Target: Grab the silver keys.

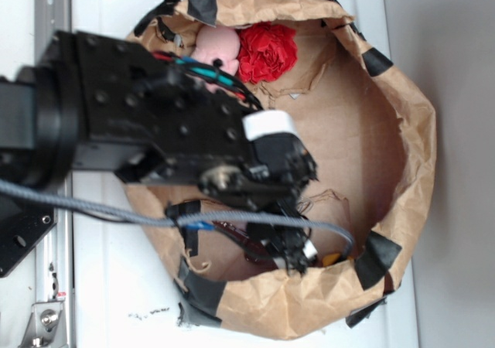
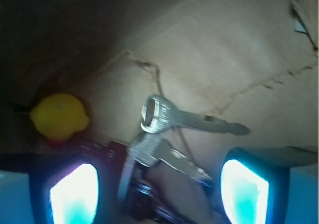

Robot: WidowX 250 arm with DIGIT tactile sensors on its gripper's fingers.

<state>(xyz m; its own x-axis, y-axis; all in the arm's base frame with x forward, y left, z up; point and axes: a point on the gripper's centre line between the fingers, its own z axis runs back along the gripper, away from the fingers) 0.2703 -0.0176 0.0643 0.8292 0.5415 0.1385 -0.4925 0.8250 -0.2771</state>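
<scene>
Inside the brown paper bag (image 1: 418, 155): silver keys (image 2: 169, 134) between the spread claw (image 2: 159, 184) fingers, yellow piece (image 2: 60, 115) beside.

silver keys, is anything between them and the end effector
Nothing visible is. In the wrist view the silver keys lie on the brown paper between the open end effector fingers. The yellow piece sits off to one side, outside the gap.

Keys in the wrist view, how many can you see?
2 clear: one key pointing right, another key below it, angled down-right. More may hide in the dark bunch at the bottom.
</scene>
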